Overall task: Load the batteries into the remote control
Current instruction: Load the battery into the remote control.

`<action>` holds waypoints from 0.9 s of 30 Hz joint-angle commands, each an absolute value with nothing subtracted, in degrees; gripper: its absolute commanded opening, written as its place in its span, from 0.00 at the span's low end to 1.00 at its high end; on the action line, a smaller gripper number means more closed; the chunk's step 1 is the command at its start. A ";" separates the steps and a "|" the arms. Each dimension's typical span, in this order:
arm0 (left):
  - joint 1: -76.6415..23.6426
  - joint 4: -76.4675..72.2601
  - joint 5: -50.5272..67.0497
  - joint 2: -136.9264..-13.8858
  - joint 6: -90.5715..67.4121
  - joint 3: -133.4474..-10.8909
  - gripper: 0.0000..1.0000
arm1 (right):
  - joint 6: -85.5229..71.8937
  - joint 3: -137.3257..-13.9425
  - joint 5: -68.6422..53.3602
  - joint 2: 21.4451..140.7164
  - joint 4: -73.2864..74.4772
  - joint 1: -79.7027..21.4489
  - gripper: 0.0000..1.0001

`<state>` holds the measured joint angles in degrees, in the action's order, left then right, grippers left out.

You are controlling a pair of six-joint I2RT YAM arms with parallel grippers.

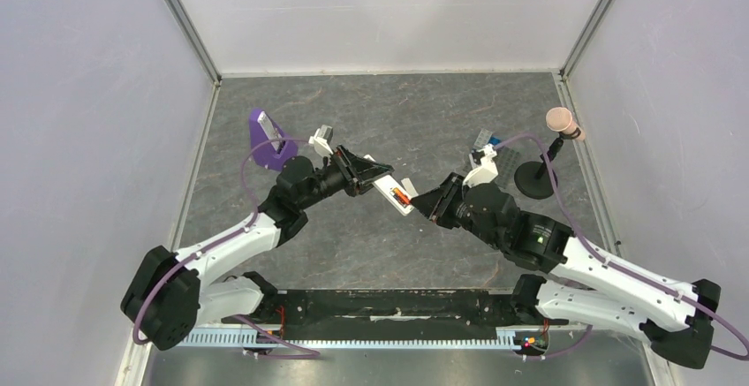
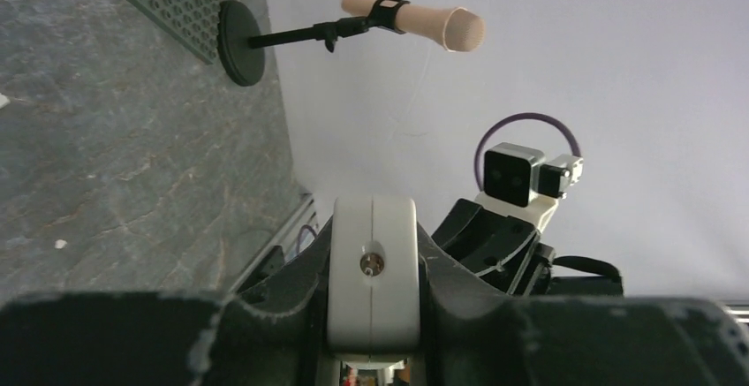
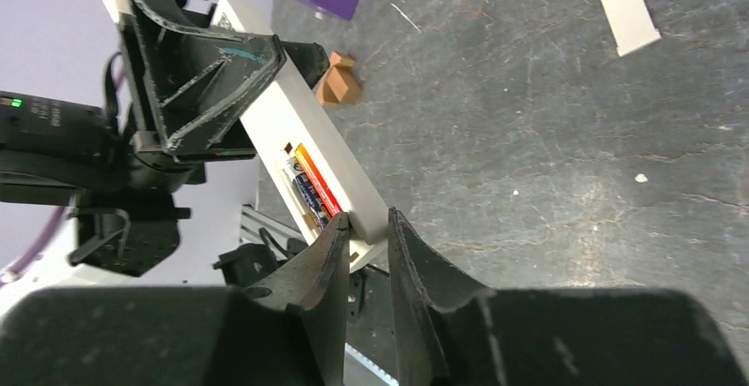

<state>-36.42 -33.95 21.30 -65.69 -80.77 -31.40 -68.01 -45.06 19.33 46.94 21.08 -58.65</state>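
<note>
My left gripper is shut on the remote control, a slim white bar held above the table. In the left wrist view the remote shows end-on between the jaws of the left gripper. Its open compartment faces up with the two batteries inside, side by side: the red-orange battery and the dark battery. My right gripper has its jaws close around the remote's near end, touching it. The right gripper also shows in the top view.
A purple stand is at the back left. A small flat white strip and a small brown piece lie on the table. A microphone on a black stand and a grey perforated plate are at the right.
</note>
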 commanded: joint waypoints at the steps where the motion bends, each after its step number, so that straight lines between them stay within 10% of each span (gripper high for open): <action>1: -38.76 -35.44 29.70 -61.92 -76.89 -37.13 0.02 | -64.46 -46.78 21.67 51.02 25.69 -58.35 0.22; 27: -38.50 -15.39 21.34 -59.08 -63.23 -39.68 0.02 | -56.43 -49.13 19.74 45.31 23.35 -58.34 0.55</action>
<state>-37.76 -15.53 19.55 -60.80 -66.30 -37.34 -56.82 -48.31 18.37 48.25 26.68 -58.63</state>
